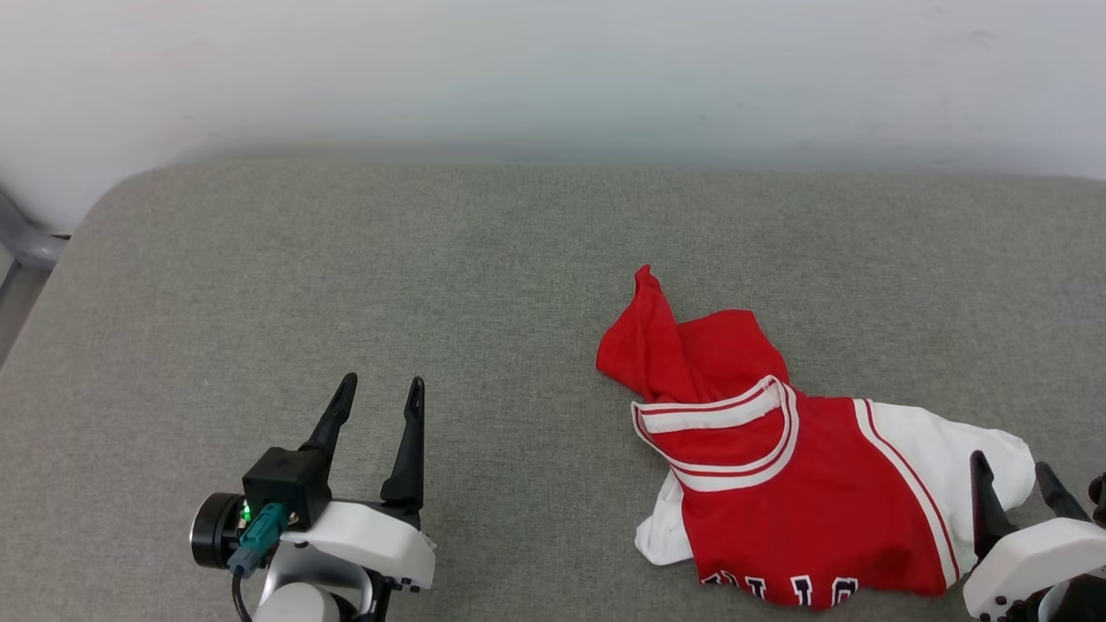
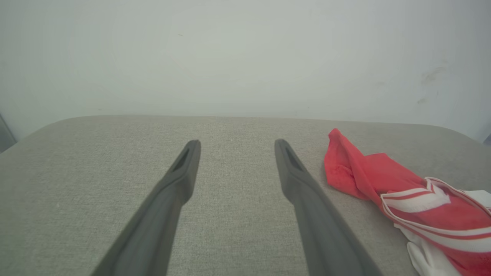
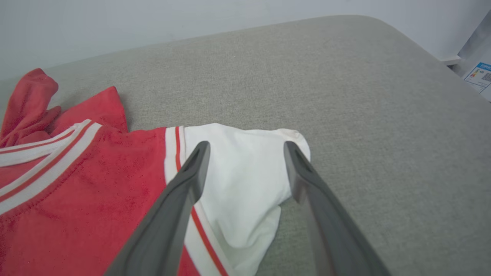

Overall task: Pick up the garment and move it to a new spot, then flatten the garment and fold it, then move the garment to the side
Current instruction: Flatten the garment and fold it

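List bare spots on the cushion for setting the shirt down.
Free: the wide stretch between the left gripper and the garment, and the far strip along the wall. Crowded: near right, where the garment lies, open right gripper at its sleeve.

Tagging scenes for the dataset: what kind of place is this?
Likely an indoor lab or test room: a grey fabric-covered surface against a bare white wall, with a crumpled red-and-white garment lying on it.

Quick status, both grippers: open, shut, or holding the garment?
Left gripper: open, empty, over the grey surface, clear of the garment.
Right gripper: open, fingers apart over the white sleeve, gripping nothing.
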Motion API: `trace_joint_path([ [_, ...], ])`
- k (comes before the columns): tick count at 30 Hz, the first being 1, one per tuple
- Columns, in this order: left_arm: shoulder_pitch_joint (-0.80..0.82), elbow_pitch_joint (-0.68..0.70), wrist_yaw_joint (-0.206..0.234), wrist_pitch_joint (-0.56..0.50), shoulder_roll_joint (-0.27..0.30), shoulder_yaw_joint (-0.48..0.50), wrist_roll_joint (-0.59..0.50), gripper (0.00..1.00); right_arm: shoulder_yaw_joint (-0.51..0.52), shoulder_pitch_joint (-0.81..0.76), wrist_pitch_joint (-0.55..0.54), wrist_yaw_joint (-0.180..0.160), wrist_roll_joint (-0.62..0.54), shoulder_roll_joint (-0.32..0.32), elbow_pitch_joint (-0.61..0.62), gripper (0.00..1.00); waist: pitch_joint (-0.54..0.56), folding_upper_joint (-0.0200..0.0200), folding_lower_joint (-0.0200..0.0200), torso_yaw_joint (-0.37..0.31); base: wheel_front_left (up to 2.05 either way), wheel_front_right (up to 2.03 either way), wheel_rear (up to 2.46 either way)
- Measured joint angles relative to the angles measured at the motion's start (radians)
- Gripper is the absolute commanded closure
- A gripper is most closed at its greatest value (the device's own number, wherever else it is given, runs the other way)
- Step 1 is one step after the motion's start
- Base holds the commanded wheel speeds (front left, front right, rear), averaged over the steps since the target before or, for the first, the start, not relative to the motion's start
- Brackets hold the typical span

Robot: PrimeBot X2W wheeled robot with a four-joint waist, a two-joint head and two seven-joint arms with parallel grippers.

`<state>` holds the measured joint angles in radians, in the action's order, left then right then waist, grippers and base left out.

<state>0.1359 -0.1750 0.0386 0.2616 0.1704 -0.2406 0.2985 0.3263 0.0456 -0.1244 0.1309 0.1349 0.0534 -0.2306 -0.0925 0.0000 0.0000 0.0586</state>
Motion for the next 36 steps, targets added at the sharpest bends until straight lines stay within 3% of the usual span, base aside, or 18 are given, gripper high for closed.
trace_joint_path([
  [8, -0.036, -0.003, 0.016, -0.028, 0.013, 0.003, 0.013, 0.00, -0.066, -0.013, 0.170, 0.000, -0.004, -0.001, 0.074, 0.00, 0.056, 0.0000, 0.0000, -0.004, 0.00, 0.00, 0.00],
  [10, -0.046, -0.004, 0.022, -0.061, 0.023, 0.004, 0.017, 0.00, -0.127, -0.043, 0.186, 0.000, 0.000, -0.002, 0.144, 0.00, 0.075, 0.0000, 0.0000, -0.016, 0.00, 0.00, 0.00],
  [18, -0.049, 0.002, 0.012, -0.166, 0.034, -0.023, 0.035, 0.00, -0.221, -0.128, 0.139, 0.000, 0.016, -0.002, 0.303, 0.00, 0.102, 0.0000, 0.0000, -0.057, 0.00, 0.00, 0.00],
  [31, 0.088, -0.049, -0.133, -0.495, -0.015, -0.260, 0.051, 0.00, -0.244, -0.171, 0.084, 0.000, 0.043, -0.002, 0.417, 0.00, 0.057, 0.0000, 0.0000, -0.109, 0.00, 0.00, 0.00],
  [36, 0.152, -0.102, -0.157, -0.589, -0.016, -0.353, 0.059, 0.00, -0.244, -0.148, 0.085, 0.000, 0.050, -0.002, 0.422, 0.00, 0.011, 0.0000, 0.0000, -0.124, 0.00, 0.00, 0.00],
])
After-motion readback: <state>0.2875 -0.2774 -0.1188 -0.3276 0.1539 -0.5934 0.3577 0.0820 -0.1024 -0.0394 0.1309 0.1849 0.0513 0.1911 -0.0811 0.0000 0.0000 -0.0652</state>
